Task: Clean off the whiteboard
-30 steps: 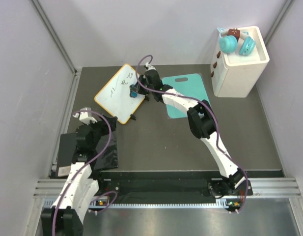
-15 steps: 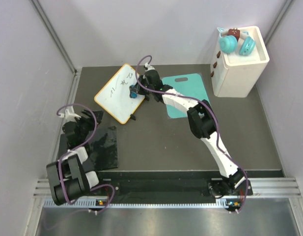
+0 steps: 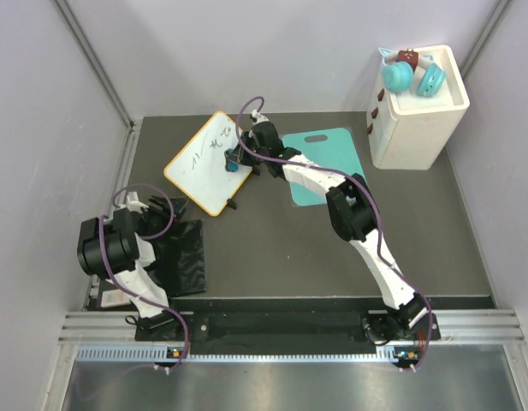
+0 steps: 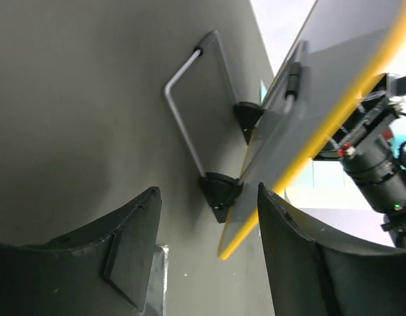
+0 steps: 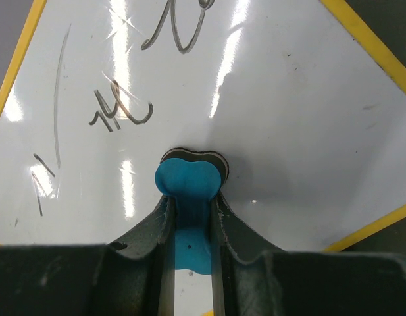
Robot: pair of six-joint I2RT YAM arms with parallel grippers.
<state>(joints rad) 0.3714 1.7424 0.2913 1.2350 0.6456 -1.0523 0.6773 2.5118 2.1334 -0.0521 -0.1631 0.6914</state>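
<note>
The whiteboard (image 3: 202,161), orange-framed with black handwriting, lies tilted at the back left. My right gripper (image 3: 236,160) is shut on a blue eraser (image 5: 187,183) and presses it on the white surface (image 5: 288,112), below the handwriting (image 5: 117,112). My left gripper (image 3: 176,208) is open and empty, low beside the board's near corner. In the left wrist view the board's orange edge (image 4: 314,131), its black clips (image 4: 219,191) and a wire stand (image 4: 181,118) show between my open fingers (image 4: 133,243).
A black mat (image 3: 174,257) lies under the left arm. A teal cutting board (image 3: 332,158) lies right of the whiteboard. A white bin (image 3: 418,116) with teal headphones stands at the back right. Walls close both sides.
The left arm has folded back and turned, and its gripper now points right at the board's near corner. The right gripper and eraser have barely moved.
</note>
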